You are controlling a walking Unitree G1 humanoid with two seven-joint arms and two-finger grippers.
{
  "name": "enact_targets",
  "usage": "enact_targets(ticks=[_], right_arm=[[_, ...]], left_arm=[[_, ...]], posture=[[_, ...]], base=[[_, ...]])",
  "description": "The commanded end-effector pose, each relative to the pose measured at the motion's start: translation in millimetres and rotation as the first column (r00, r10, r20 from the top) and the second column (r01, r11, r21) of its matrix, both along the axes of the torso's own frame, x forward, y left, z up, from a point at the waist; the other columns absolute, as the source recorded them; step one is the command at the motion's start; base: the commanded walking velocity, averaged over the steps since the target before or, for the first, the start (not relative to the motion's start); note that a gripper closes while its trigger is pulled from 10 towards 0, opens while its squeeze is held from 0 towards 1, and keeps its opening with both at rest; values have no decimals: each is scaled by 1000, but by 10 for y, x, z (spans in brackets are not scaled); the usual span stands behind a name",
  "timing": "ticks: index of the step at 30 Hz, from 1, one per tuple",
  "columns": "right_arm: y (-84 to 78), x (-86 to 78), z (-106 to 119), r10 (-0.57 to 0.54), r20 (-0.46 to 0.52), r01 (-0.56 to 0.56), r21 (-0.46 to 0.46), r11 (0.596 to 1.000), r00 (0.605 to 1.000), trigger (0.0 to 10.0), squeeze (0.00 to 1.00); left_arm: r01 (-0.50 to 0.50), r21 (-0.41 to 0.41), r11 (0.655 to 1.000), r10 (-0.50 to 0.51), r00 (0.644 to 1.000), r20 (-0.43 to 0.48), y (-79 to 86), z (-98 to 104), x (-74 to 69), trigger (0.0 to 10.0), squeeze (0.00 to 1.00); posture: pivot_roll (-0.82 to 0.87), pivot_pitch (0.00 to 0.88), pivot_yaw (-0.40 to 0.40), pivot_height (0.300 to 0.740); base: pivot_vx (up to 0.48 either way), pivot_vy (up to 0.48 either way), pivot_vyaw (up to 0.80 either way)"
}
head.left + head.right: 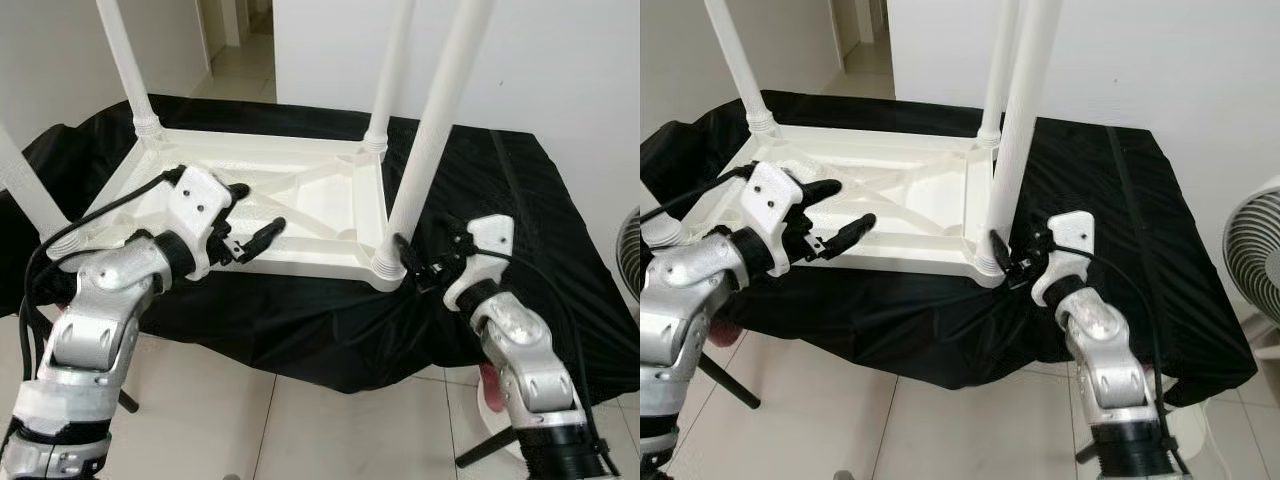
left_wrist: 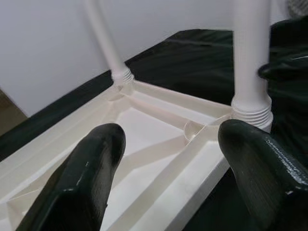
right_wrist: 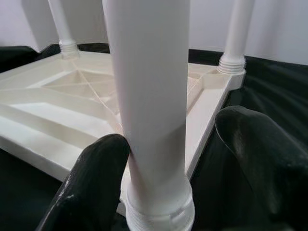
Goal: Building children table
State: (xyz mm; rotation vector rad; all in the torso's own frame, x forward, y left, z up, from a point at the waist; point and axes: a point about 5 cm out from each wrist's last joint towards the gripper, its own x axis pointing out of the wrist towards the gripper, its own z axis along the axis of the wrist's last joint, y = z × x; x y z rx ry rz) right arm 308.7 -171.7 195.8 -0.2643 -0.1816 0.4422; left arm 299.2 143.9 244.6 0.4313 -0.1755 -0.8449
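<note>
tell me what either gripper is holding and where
Nothing is held. The right gripper is open around the near table leg just above its base; the left gripper is open.

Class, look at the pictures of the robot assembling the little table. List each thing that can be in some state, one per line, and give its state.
Table top: upside down on the black cloth, ribs facing up.
Near right leg: upright in its corner socket.
Far legs: upright in their sockets.
Black cloth: spread out, wrinkled.
Left gripper: open, above the table top, holding nothing.
Right gripper: open around the near right leg's base.
Fan: cannot tell whether it runs.

upturned white table [image 1: 300, 205], black cloth [image 1: 520, 220]
</note>
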Motion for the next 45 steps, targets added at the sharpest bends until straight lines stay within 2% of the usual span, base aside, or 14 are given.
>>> enact_targets(ticks=[1,3,4,11,19,22,24,25,26,31,35,36,39,45], right_arm=[[-5,19,8,22,-13,-22,9,1000,1000,10000,0],[-5,53,29,48,-22,-48,7,999,999,10000,0],[35,114,12,141,-75,-144,-28,989,987,10000,0],[34,301,81,199,-109,-204,-38,978,974,10000,0],[22,451,177,206,-111,-209,-25,978,972,10000,0],[88,565,251,233,-106,-238,-39,970,967,10000,0],[177,608,289,268,-99,-274,-46,961,958,10000,0],[177,608,289,268,-99,-274,-46,961,958,10000,0],[205,609,297,284,-96,-289,-40,957,954,10000,0],[205,613,294,290,-96,-295,-34,955,952,10000,0],[183,646,269,279,-99,-283,-31,958,955,10000,0],[182,661,267,278,-98,-282,-26,959,956,10000,0],[188,676,267,280,-97,-284,-26,958,955,10000,0],[233,716,267,309,-106,-314,-27,949,945,10000,0]], left_arm=[[26,28,999,-25,999,-22,-16,-26,5,10000,0],[44,35,998,-43,999,-30,-35,-19,6,10000,0],[145,39,989,-143,988,-51,-130,-12,-63,10000,0],[303,25,953,-300,949,-95,-288,18,-197,10000,0],[346,-34,937,-348,930,-119,-354,42,-254,10000,0],[282,-163,945,-310,934,-179,-335,23,-271,10000,0],[50,-247,968,-105,971,-216,-90,5,-169,10000,0],[50,-247,968,-105,971,-216,-90,5,-169,10000,0],[-107,-259,960,47,973,-225,142,-9,-106,10000,0],[-175,-243,954,115,963,-243,305,-65,-134,10000,0],[-191,-156,969,140,946,-291,472,-266,-372,10000,0],[-171,-93,981,135,940,-312,461,-381,-478,10000,0],[-128,-68,989,99,939,-330,386,-463,-561,10000,0],[-68,-130,989,30,962,-272,7,-522,-573,10000,0]], posture=[[-88,53,32,740],[-86,53,33,740],[-82,56,28,740],[-69,59,28,740],[-67,60,33,740],[-55,56,28,740],[-51,53,28,740],[-51,53,28,740],[-51,53,28,740],[-44,55,27,740],[-33,56,29,740],[-32,57,28,740],[-32,57,28,740],[-33,51,6,740]], base=[[0,0,0],[0,0,0],[0,0,0],[0,0,0],[0,0,0],[0,0,0],[0,0,0],[0,0,0],[0,0,0],[0,0,0],[0,0,0],[0,0,0],[0,0,0],[0,0,0]])
